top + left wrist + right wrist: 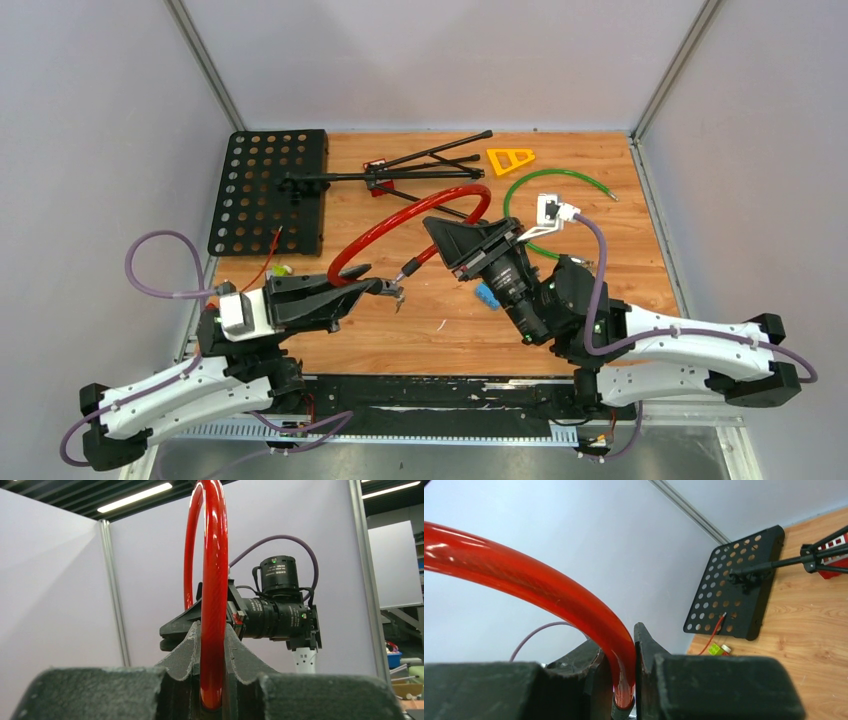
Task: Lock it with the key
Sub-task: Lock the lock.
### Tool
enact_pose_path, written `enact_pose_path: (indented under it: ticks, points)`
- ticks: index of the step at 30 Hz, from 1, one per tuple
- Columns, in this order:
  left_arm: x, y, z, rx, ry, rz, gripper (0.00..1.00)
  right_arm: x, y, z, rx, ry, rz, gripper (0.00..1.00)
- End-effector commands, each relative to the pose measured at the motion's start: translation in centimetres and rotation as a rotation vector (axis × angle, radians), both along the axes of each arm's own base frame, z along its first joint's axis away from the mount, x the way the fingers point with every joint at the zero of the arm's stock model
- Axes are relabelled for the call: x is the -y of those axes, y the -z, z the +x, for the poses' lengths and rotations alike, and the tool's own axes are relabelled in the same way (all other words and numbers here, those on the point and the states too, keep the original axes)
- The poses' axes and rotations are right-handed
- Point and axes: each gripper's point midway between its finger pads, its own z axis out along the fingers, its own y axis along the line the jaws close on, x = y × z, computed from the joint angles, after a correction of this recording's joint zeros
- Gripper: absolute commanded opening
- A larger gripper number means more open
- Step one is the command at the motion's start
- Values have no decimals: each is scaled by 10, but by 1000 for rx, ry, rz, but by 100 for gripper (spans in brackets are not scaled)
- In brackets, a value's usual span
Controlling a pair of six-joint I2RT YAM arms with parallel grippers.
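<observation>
A red cable lock (470, 192) arcs in a loop above the wooden table. My left gripper (372, 287) is shut on one stretch of it; the left wrist view shows the cable (214, 580) pinched upright between the fingers (187, 650). My right gripper (447, 245) is shut on the cable (549, 587) near its dark-collared end (623, 707). The cable's metal tip (408, 269) points toward the left gripper. Small metal pieces, likely keys (398, 297), hang at the left fingertips. The lock body is hidden.
A black perforated plate (268, 190) lies at the back left, with a black tripod stand (400, 168) beside it. A yellow triangle (510, 158) and a green cable (545, 178) lie at the back right. A blue object (487, 296) lies under the right wrist.
</observation>
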Motion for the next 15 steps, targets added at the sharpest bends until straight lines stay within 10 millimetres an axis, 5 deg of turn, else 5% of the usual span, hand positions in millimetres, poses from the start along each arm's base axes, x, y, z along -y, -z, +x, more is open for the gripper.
enact_pose_path:
  ticks: [1, 15]
  points:
    - [-26, -29, -24, 125, 20, -116, 0, 33, -60, 1, 14, 130, 178, 0]
    - [-30, -27, -26, 134, 16, -115, 0, 4, -59, -15, 25, 111, 116, 0]
